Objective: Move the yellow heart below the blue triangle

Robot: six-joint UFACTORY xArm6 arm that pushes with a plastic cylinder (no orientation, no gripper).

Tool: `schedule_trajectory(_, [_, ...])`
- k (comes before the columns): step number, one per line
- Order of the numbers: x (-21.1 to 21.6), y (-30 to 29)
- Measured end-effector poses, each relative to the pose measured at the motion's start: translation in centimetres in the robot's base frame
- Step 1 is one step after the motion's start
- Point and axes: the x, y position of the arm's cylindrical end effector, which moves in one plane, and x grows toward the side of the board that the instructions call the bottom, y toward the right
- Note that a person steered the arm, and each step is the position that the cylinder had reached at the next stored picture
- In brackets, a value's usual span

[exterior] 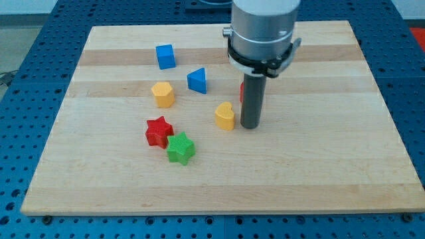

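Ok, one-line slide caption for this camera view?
My tip sits just right of the yellow heart, which lies below-right of the blue triangle on the wooden board.

A red block [242, 91] peeks out just left of the rod, almost all of it hidden, shape impossible to tell. The arm's grey housing [263, 26] runs off the view's top edge, covering part of the board's [319, 166] far edge.
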Motion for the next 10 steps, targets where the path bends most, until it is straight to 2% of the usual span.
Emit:
schedule_trajectory(1, [-1.9,-1.3])
schedule_trajectory(3, [-2.5,-3.7])
schedule_trajectory(4, [0.8,-1.0])
schedule_trajectory(5, [1.5,-1.0])
schedule_trajectory(7, [1.6,-5.6])
schedule_trajectory(8, [0.8,-6.2])
schedule_trajectory(10, [-5.1,-6.2])
